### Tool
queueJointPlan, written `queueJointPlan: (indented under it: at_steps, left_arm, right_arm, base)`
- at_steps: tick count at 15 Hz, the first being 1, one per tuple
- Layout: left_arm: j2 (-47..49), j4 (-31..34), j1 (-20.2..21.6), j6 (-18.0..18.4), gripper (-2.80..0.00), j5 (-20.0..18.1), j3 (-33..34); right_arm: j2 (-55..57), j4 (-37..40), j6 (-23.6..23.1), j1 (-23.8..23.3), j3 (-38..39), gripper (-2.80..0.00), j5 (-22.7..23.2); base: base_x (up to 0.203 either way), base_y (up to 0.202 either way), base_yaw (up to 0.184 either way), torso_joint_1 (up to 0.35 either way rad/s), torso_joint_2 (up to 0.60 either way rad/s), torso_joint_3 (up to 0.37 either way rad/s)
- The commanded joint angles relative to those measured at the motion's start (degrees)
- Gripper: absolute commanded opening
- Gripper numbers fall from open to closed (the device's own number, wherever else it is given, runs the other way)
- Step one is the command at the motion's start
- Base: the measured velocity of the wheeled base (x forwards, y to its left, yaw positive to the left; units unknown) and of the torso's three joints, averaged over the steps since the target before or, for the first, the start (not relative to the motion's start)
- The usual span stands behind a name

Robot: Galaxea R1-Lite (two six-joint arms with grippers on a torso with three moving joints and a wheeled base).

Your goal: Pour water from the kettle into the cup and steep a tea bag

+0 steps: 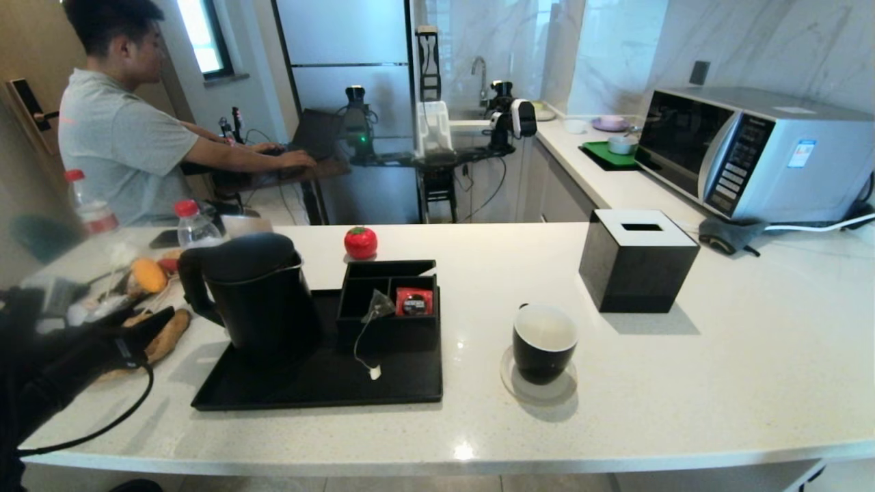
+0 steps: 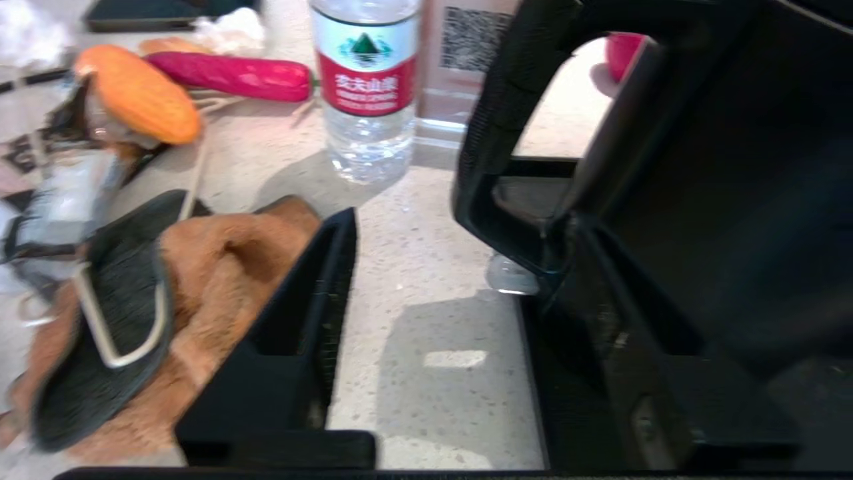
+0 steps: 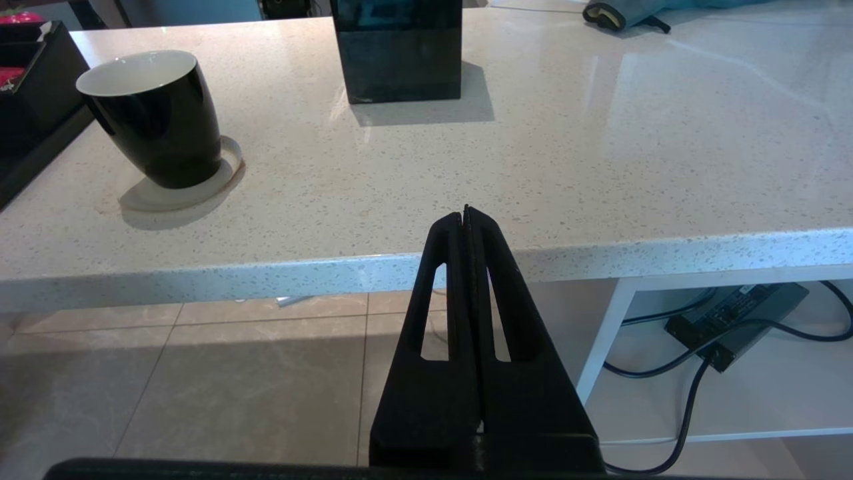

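Kettle (image 2: 700, 200): cut off by top & right edges in left wrist view; spout, lid unseen.
Left gripper (image 1: 147, 331): blurred in head view, arm cut by left edge.
Tea bag (image 1: 378, 305): tag print too small to read.
Tray (image 3: 30, 157): only 1 corner in right wrist view.

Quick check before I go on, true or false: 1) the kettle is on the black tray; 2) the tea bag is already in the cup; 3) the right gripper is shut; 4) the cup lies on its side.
1) True: the kettle stands on the black tray.
2) False: the tea bag sits in the black organizer box; the cup holds none.
3) True: the right gripper is shut, empty.
4) False: it stands upright on a coaster.
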Motion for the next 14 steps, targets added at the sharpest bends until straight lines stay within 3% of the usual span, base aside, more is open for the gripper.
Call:
queueJointPlan:
  at_steps: [1, 4, 8, 14]
  left_arm:
    - [0.83, -2.72, 0.38, 0.05, 0.0, -0.94, -0.33]
    - [2.05, -2.72, 0.33, -0.01, 0.0, -1.53, -2.29]
    - [4.29, -2.72, 0.03, -0.38, 0.0, -5.16, -5.58]
    - [6.79, -2.72, 0.03, -0.47, 0.0, -5.38, -7.48]
  right_arm:
    - [0.0, 0.02, 0.02, 0.01, 0.0, -2.8, 0.01]
    - [0.0, 0.02, 0.02, 0.01, 0.0, -2.8, 0.01]
    - [0.0, 0.02, 0.02, 0.01, 0.0, -2.8, 0.01]
    - [0.0, 0.02, 0.02, 0.01, 0.0, -2.8, 0.01]
  base:
    - [0.0, 0.0, 0.0, 0.0, 0.0, 0.0]
    - [0.0, 0.0, 0.0, 0.0, 0.0, 0.0]
    - [0.0, 0.0, 0.0, 0.0, 0.0, 0.0]
    - [0.0, 0.0, 0.0, 0.0, 0.0, 0.0]
